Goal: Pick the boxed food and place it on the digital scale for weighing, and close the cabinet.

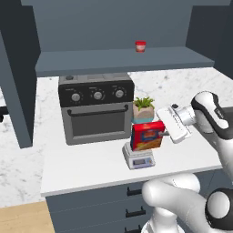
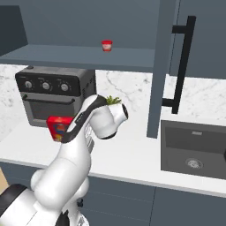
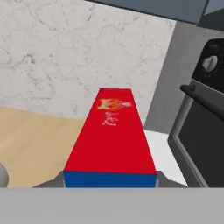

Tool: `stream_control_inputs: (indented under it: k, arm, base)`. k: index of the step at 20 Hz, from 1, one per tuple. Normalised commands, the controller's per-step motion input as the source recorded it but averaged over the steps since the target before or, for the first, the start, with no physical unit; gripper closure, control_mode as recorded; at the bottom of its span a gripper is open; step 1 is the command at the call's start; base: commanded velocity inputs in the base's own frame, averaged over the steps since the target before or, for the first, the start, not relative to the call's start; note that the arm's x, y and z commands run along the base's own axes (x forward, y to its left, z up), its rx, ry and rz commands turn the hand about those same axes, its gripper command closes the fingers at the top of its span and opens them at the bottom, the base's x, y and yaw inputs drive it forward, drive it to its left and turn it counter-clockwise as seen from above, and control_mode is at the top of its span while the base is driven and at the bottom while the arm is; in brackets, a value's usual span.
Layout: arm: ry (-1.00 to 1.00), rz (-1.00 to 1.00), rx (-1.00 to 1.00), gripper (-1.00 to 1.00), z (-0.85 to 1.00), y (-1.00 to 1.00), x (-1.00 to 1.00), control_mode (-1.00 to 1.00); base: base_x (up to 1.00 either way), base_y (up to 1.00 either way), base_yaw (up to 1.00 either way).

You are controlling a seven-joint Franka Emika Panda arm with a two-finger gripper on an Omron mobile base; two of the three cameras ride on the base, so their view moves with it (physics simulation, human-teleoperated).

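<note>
The red boxed food (image 1: pixel 147 136) with its blue band stands upright on or just above the small grey digital scale (image 1: pixel 139 159), in front of the oven. My gripper (image 1: pixel 163 133) reaches in from the right and grips the box's right side. In the hand view the box's red top (image 3: pixel 111 140) runs away from the hand. From the right base view a corner of the box (image 2: pixel 57 127) shows behind my arm. The slate-blue cabinet stands open: one door (image 1: pixel 17 91) swings out at the left, the other door (image 2: pixel 161 66) with its black bar handle (image 2: pixel 182 62) at the right.
A dark toaster oven (image 1: pixel 96 109) sits behind the scale, with a small potted plant (image 1: pixel 143 108) beside it. A tiny red cup (image 1: pixel 140 46) stands on the open cabinet shelf. A sink (image 2: pixel 194 150) lies in the counter to the right. Drawers (image 1: pixel 132 205) run below the counter edge.
</note>
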Motion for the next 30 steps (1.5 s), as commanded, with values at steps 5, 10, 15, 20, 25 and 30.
stream_control_inputs:
  k: [5,10,15,20,25,30]
  arm:
    - [0.0,0.09,0.24,1.0,-0.17,-0.04,0.09,-1.0]
    - [0.01,-0.03,0.0,1.0,-0.02,0.0,0.03,-1.0]
    - [0.01,-0.09,-0.03,1.0,0.0,0.0,0.09,-1.0]
    - [0.05,-0.13,-0.11,1.0,-0.04,0.0,0.2,-1.0]
    - [0.17,-0.07,-0.12,1.0,-0.34,0.0,0.24,-1.0]
    - [0.12,-0.01,-0.04,1.0,-0.4,0.0,0.31,-1.0]
  base:
    - [0.0,0.0,0.0]
    - [0.0,0.0,0.0]
    - [0.0,0.0,0.0]
    - [0.0,0.0,0.0]
    - [0.0,0.0,0.0]
    - [0.0,0.0,0.0]
